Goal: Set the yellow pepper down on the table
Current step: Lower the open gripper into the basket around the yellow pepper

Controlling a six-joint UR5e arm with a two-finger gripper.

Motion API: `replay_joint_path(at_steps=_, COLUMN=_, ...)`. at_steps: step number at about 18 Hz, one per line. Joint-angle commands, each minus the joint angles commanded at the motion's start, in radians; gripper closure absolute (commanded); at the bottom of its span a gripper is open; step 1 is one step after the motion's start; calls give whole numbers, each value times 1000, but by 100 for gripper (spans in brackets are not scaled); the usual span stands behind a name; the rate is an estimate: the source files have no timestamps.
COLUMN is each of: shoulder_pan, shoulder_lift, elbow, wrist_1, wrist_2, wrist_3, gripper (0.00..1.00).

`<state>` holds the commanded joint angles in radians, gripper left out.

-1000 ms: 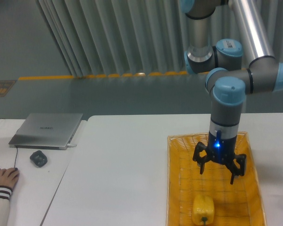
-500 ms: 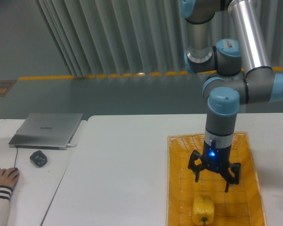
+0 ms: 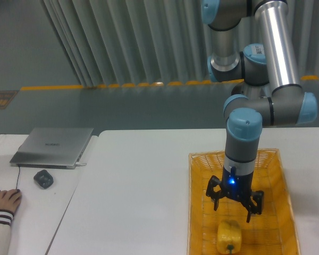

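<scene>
Yellow pepper (image 3: 228,237) lies in basket (image 3: 202,212) on worktop (image 3: 138,191), not yet lifted; gripper (image 3: 233,204) hovers just above, fingers (image 3: 214,197) apart, empty; risk: glossy lobed skin slips or rolls, a fingertip snags basket weave.

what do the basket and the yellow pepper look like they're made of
The basket looks woven, wicker or a plastic imitation: a yellow-orange lattice weave shows on its floor and rim. The yellow pepper lying in it has smooth, slightly shiny skin with lobes and a dark stem; real or a plastic replica cannot be told from here.
</scene>
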<state>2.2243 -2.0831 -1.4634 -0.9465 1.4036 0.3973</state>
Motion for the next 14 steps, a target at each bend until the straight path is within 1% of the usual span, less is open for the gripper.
replay_joint_path(at_steps=10, shoulder_pan=-9, shoulder_lift=-35, elbow=15, wrist_1=3, wrist_2=2, wrist_3=0, gripper=0)
replay_joint_path(at_steps=12, shoulder_pan=-12, shoulder_lift=-37, elbow=12, wrist_1=24, wrist_2=2, wrist_3=0, gripper=0)
replay_joint_path(at_steps=14, shoulder_pan=-15, shoulder_lift=-38, elbow=12, wrist_1=26, wrist_2=2, wrist_3=-2, gripper=0)
